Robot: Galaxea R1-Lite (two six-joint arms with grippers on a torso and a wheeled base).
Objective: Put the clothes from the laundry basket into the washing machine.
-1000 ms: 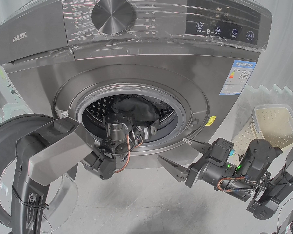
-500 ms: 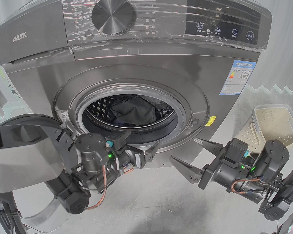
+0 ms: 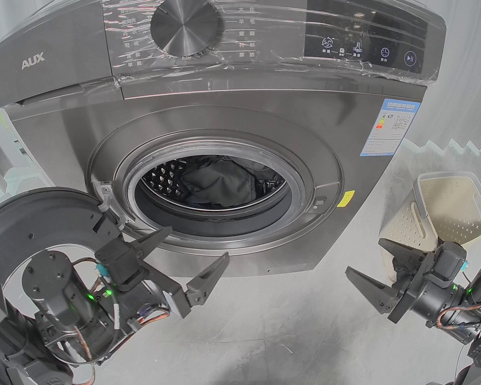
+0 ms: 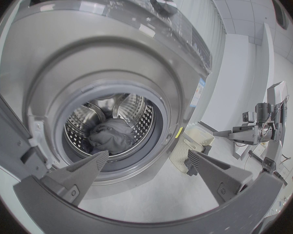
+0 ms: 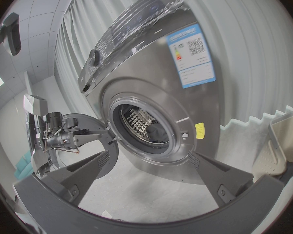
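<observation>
The washing machine (image 3: 251, 113) stands with its round door (image 3: 37, 225) swung open to the left. Dark grey clothes (image 3: 219, 183) lie bundled inside the drum (image 4: 133, 108), also seen as clothes (image 4: 112, 137) and clothes (image 5: 158, 132). My left gripper (image 3: 198, 243) hangs open and empty below and left of the drum opening, in front of the door. My right gripper (image 3: 366, 256) is open and empty low on the right, just beside the cream laundry basket (image 3: 454, 209). The basket stands upright, and its visible inside is bare.
Pale grey floor (image 3: 283, 316) spreads between the two arms in front of the machine. White curtains (image 5: 250, 49) hang behind and to the right. The open door takes up the space at the left arm's side.
The left gripper has drawn out of the drum mouth, up and to the left, leaving the dark clothes inside. The right gripper has pulled back to the right toward the basket.
</observation>
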